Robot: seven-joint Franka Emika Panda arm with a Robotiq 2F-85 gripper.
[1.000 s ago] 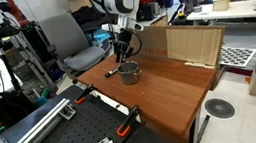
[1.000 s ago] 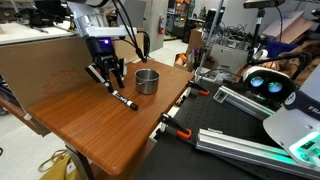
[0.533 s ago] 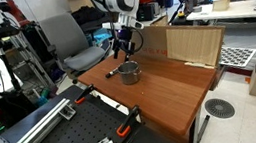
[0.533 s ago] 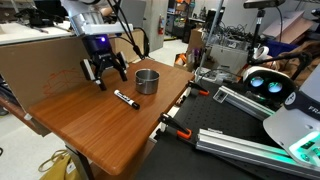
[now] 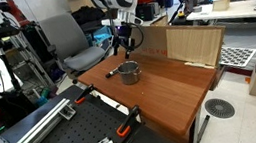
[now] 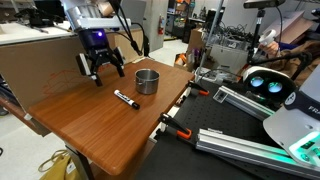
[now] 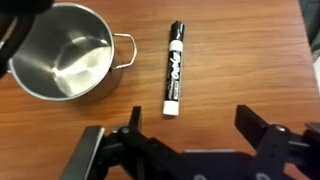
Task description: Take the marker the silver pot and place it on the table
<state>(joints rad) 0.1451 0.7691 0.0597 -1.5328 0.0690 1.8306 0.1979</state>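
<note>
The marker point(image 7: 175, 68), black with a white label and a white end, lies flat on the reddish-brown table point(image 7: 240, 50), just beside the silver pot point(image 7: 65, 55). The pot stands upright with nothing showing inside it. My gripper point(image 7: 190, 112) is open and empty, hovering above the table with the marker ahead of its fingertips and apart from them. In an exterior view the gripper point(image 6: 102, 72) hangs above and behind the marker point(image 6: 125, 99), with the pot point(image 6: 147, 81) alongside. From the opposite side, the gripper point(image 5: 122, 45) is beside the pot point(image 5: 129, 72).
An upright cardboard panel point(image 5: 190, 45) stands along the table's far side. A grey office chair point(image 5: 69, 44) sits behind the table. Orange clamps point(image 6: 185, 110) sit at the table's edge, and metal rails lie on the black bench beside it. Bare tabletop point(image 5: 182, 94) stretches away from the pot.
The gripper has opened, let go of the marker and risen away from it. The marker stays lying on the table beside the pot.
</note>
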